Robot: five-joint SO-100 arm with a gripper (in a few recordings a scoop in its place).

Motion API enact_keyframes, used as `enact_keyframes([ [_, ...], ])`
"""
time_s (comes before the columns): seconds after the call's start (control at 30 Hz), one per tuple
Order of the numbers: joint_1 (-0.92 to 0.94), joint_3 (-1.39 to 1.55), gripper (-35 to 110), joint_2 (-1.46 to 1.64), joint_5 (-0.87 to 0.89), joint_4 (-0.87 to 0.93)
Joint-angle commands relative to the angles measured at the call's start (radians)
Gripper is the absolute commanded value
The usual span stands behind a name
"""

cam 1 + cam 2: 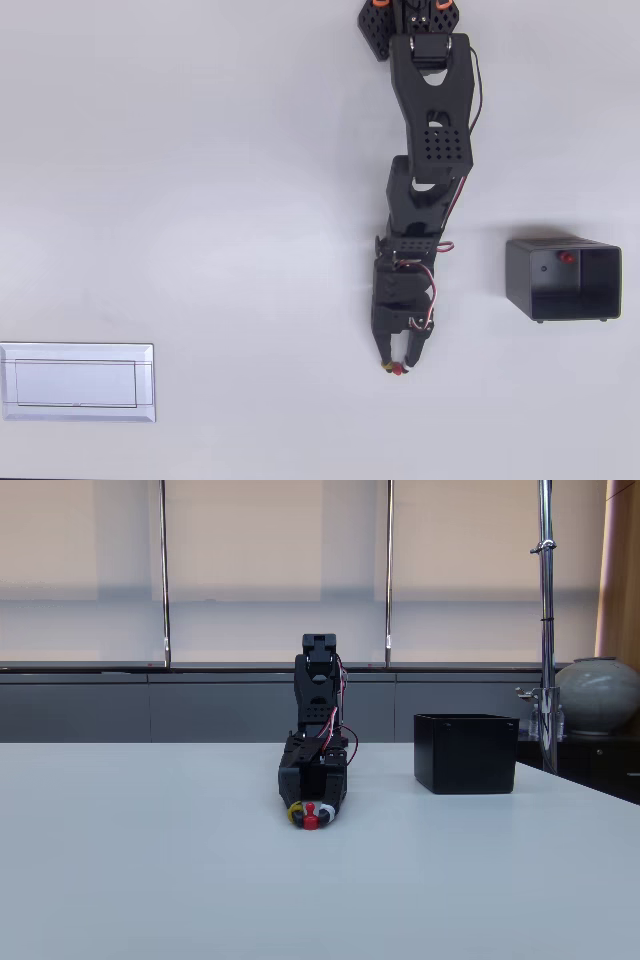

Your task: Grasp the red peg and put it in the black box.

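White tabletop, seen from overhead and from a low fixed camera facing me. My black arm (425, 180) reaches down from the top edge of the overhead frame, just right of centre, stretched out low over the table. My pincer (396, 366) sits a little below the frame's middle, its tips drawn close together around the red peg (397, 369), which shows as a small red spot between them. In the fixed view my pincer (311, 818) is at the centre of the frame, low on the table, and the red peg (310, 816) stands upright between the tips.

The black box (563, 279) lies at the right edge of the overhead frame, well apart from my pincer, with a small red dot inside it. In the fixed view the black box (465, 752) stands right of centre.

A flat white tray (77, 382) lies in the lower left of the overhead frame.
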Motion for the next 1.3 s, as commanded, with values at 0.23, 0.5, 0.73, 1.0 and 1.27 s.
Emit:
enact_keyframes([
  [0.23, 0.023, -0.304, 0, -0.272, -0.046, -0.141],
  [0.5, -0.011, -0.749, 0, -0.699, -0.1, -0.313],
  [0.73, -0.126, -0.98, 0, -1.057, -0.081, -0.321],
  [1.0, -0.367, -1.233, 0, -1.351, -0.002, -0.36],
  [1.27, -0.554, -1.276, 0, -1.344, 0.023, -0.407],
])
